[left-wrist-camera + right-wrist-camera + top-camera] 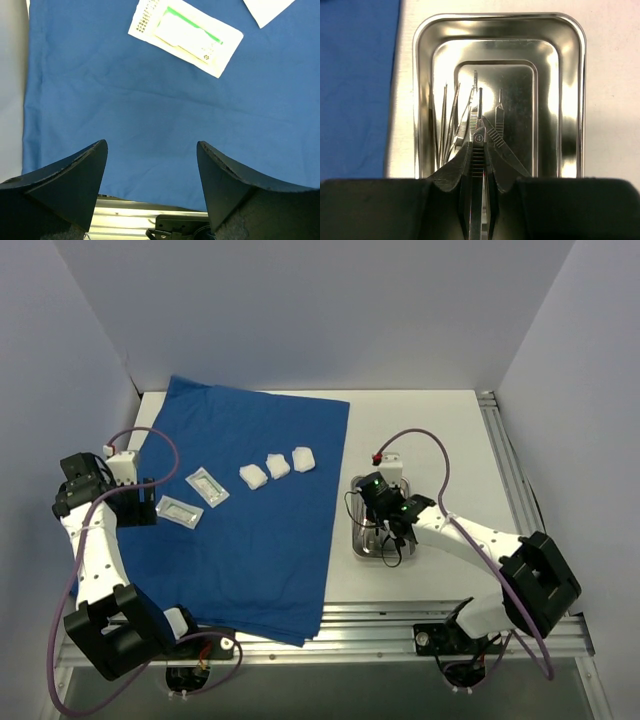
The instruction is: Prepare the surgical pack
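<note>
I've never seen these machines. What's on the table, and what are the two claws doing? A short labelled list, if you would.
Blue cloth: spread flat over the left side of the table
On the cloth: three white gauze pads in a row, two flat packets
Steel tray: on bare table right of the cloth, holding thin metal instruments
Left claw: open, empty, over the cloth
Right claw: shut on one ribbed instrument, over the tray

Bright, even light; steel tray [572, 90] glares (near fingers [65, 185] blurred)
</note>
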Available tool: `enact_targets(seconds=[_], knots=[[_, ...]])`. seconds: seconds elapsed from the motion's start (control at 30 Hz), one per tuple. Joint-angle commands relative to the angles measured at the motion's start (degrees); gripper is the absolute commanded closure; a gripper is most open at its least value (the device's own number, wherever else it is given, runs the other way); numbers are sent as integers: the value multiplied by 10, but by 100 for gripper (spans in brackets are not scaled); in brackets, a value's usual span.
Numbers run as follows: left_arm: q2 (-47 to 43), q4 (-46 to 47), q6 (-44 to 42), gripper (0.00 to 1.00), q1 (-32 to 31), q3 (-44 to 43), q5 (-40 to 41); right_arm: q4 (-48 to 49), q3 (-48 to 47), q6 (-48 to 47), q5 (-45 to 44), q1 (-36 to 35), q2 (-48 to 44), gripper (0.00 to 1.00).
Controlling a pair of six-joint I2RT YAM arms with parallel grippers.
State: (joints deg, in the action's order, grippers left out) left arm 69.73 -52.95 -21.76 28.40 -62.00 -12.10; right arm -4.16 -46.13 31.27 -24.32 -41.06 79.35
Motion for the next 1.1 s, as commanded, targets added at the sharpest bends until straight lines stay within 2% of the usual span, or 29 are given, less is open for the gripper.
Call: enact_targets(seconds=[0.0, 0.23, 0.47, 0.57, 0.83, 0.93, 1.07], knots=[[-4, 4, 21, 18, -9, -25, 20, -9, 3, -10, 5, 16, 20, 100], [-5, 8, 24, 18, -13, -23, 43, -8, 10, -18, 14, 23, 63, 100], [-6, 14, 25, 18, -14, -17, 57, -9, 24, -16, 13, 28, 58, 99], [-7, 14, 25, 18, -14, -17, 58, -8, 29, -14, 22, 33, 59, 86], [0, 16, 24, 18, -19, -15, 53, -29, 23, -3, 19, 35, 31, 73], [7, 21, 24, 18, -20, -12, 53, -31, 24, 1, 25, 48, 17, 73], [15, 28, 23, 18, -20, -9, 53, -33, 34, 7, 34, 77, 13, 82]])
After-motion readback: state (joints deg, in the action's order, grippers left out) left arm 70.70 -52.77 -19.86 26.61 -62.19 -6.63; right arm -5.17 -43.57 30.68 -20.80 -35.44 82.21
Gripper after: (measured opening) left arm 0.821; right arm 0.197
